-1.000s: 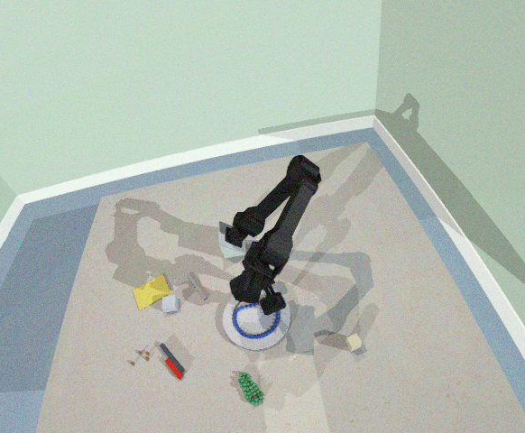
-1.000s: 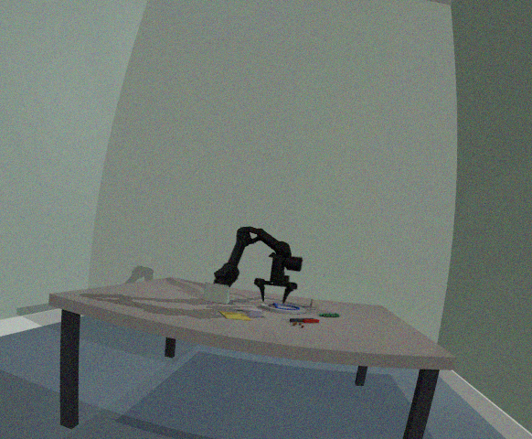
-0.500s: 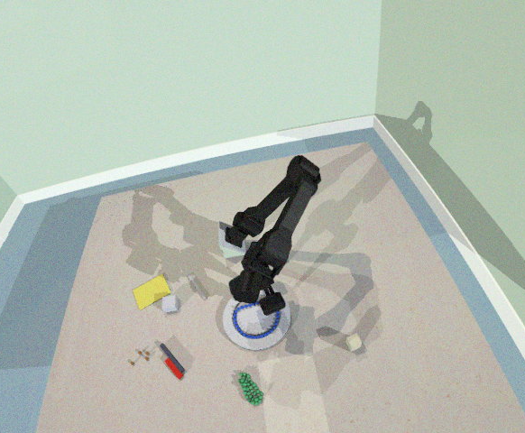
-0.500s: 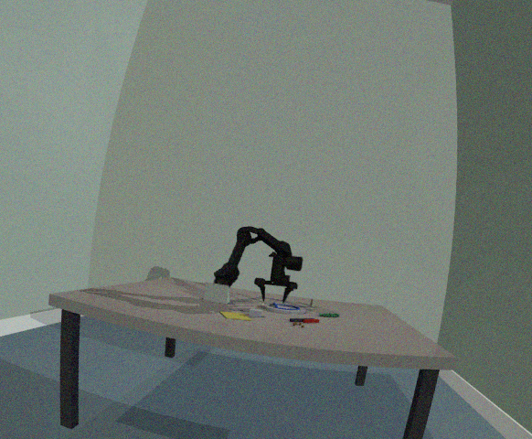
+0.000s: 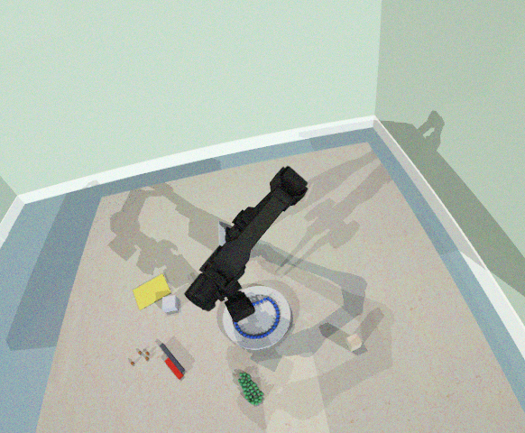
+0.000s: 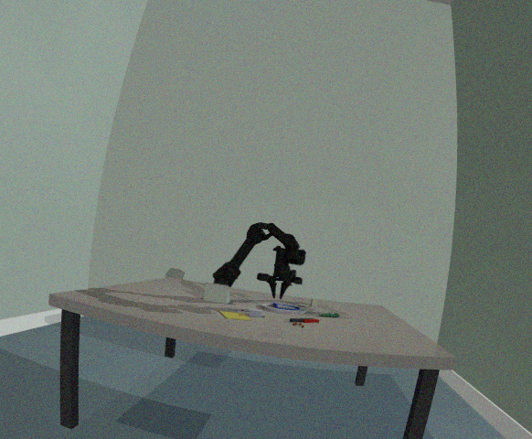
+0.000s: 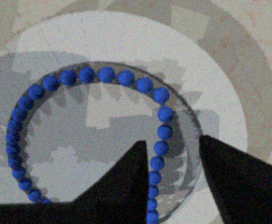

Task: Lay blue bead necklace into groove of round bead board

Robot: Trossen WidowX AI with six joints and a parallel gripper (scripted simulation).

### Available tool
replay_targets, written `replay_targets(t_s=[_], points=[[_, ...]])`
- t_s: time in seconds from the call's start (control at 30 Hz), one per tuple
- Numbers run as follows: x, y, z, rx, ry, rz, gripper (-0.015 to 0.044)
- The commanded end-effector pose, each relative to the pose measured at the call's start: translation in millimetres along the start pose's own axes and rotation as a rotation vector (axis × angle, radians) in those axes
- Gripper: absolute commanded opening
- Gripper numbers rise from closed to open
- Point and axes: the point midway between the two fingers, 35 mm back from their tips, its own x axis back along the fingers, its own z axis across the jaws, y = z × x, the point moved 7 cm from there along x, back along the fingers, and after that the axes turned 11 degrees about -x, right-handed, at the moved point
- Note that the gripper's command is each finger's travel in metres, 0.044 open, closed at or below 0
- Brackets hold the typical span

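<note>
The blue bead necklace [image 5: 279,315] [image 6: 286,306] [image 7: 107,75] lies as a loop on the round white bead board [image 5: 285,326] [image 7: 126,28]. In the wrist view its upper and left beads follow the groove. On the right the strand runs nearly straight down, inside the curve of the groove, with bare groove to its right. My gripper [image 6: 277,297] [image 7: 172,146] points down over the board, its fingers partly open. The straight strand shows between the fingers in the wrist view, touching neither clearly. The lowest part of the loop is hidden or out of the wrist view.
A yellow card [image 5: 151,291] [image 6: 234,315] and a pale cube [image 5: 170,304] lie left of the board. A red and dark stick [image 5: 174,368] [image 6: 311,320], small brown beads [image 5: 146,357], a green bead cluster [image 5: 251,389] [image 6: 329,315] and a cream block [image 5: 354,342] lie around it.
</note>
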Motion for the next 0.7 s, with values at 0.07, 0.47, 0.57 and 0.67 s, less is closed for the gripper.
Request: replay_targets(t_s=[0.07, 0.47, 0.57, 0.67], points=[[-13, 2, 1, 0.02, -0.006, -0.003, 0.012], [-18, 3, 3, 0.023, 0.0, -0.009, 0.012], [-23, 3, 3, 0.023, -0.001, -0.008, 0.012], [-28, 3, 2, 0.022, -0.003, -0.006, 0.012]])
